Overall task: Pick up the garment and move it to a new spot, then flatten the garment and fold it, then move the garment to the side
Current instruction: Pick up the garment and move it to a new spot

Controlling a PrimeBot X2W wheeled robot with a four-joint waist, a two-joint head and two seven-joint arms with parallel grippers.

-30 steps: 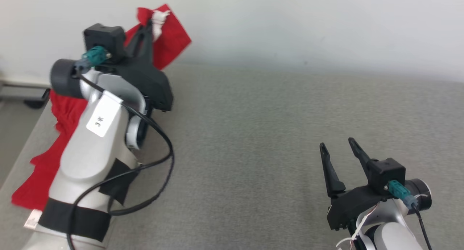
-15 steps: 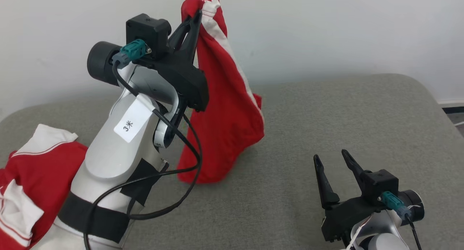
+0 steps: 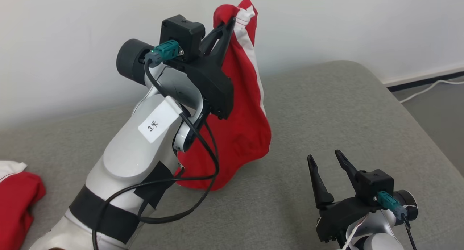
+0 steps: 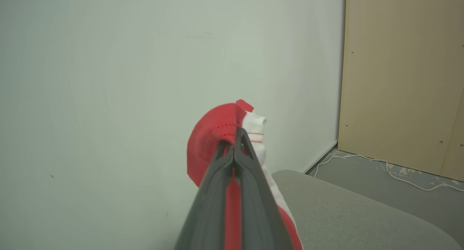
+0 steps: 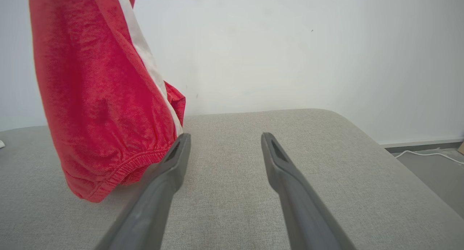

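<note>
Above the grey cushion [image 3: 326,105]: left gripper [image 3: 230,20] is up high, jaws pinched tight on the top of the garment [image 3: 243,130]
Garment: red with a white stripe, hanging from that pinch, gathered hem down at the cushion, can't tell if it touches
Right gripper [image 3: 323,154]: low on the right, fingers spread wide, holding nothing, near the hem but apart
Far left: another red and white piece [image 3: 18,199] lying on the cushion

The left arm [image 3: 134,159] hides the near side of the red garment [image 3: 250,134]. Another red cloth [image 3: 18,203] is cut by the head view's left edge. The right wrist view's top edge crops the garment.
</note>
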